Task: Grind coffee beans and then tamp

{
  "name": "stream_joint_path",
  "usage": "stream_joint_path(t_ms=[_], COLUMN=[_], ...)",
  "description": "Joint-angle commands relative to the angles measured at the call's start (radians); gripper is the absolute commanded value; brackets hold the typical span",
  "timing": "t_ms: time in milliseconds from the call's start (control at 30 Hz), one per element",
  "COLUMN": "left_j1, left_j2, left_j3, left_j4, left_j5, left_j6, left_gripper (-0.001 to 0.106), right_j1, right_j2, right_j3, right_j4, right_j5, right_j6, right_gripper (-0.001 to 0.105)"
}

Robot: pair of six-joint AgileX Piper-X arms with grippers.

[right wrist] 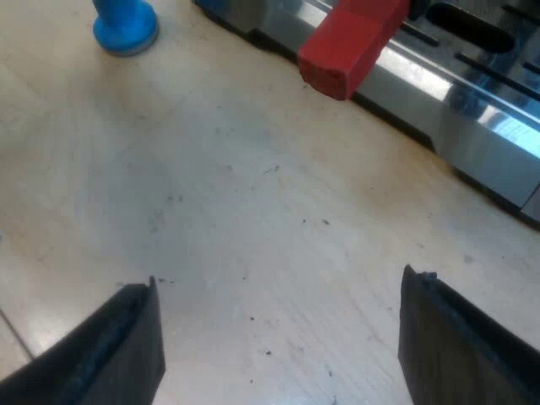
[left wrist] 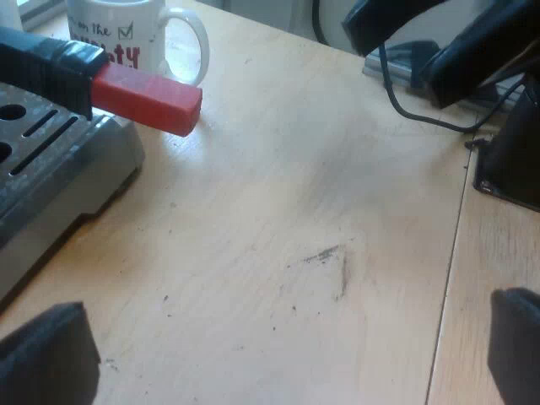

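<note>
My left gripper [left wrist: 278, 354] is hanging low over the bare wooden table [left wrist: 321, 202], its two black fingers standing wide apart and holding nothing. My right gripper [right wrist: 283, 342] is doing the same over its own patch of table. Its fingers are spread, nothing is between them, and only a few dark crumbs are lying on the wood below.

A little farther from the left gripper, the red end [left wrist: 148, 99] of the dark handle is sticking out above the edge of the drip tray [left wrist: 59, 169] of the espresso machine. So the holder seems to be sitting locked in the machine's front, though its metal basket is hidden. Beyond the red end a white mug [left wrist: 139, 38] with printed letters is standing on the table.

Ahead of the right gripper the same red end [right wrist: 350, 42] is pointing out from the machine's metal front. Farther off, the blue tamper [right wrist: 125, 25] is standing on its base, well apart from the handle.

I am judging that the grinding step is in hand, because the tamper is untouched. The next move is calling for the right gripper to close its empty fingers and move toward the handle without hitting the tray.
</note>
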Motion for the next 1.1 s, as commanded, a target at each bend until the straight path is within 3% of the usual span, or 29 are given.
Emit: stream_joint_path(t_ms=[33, 100, 133, 300, 500, 767, 1100], left_j1=[-0.003, -0.003, -0.003, -0.003, -0.003, -0.003, -0.003], left_j2=[0.001, 0.001, 0.001, 0.001, 0.001, 0.001, 0.001], left_j3=[-0.002, -0.002, -0.002, -0.002, -0.002, -0.002, -0.002], left_j4=[-0.024, -0.024, -0.024, -0.024, -0.024, -0.024, -0.024], left_j5=[0.005, 0.005, 0.005, 0.005, 0.005, 0.005, 0.005], left_j6=[-0.006, -0.005, -0.003, -0.003, -0.003, -0.003, -0.003], left_gripper=[0.098, 0.098, 0.098, 0.098, 0.098, 0.098, 0.098], right_j1=[0.146, 0.202, 0.267, 0.385, 0.428, 0.426, 0.424], right_j2=[-0.002, -0.002, -0.002, 0.021, 0.142, 0.364, 0.529], right_j3=[0.060, 0.081, 0.107, 0.148, 0.153, 0.153, 0.153], right_j4=[-0.120, -0.144, -0.173, -0.252, -0.380, -0.621, -0.801], right_j5=[0.278, 0.343, 0.442, 0.638, 0.692, 0.779, 0.908], right_j6=[0.066, 0.091, 0.137, 0.216, 0.251, 0.257, 0.257], right_gripper=[0.061, 0.058, 0.050, 0.029, 0.001, 0.000, 0.000])
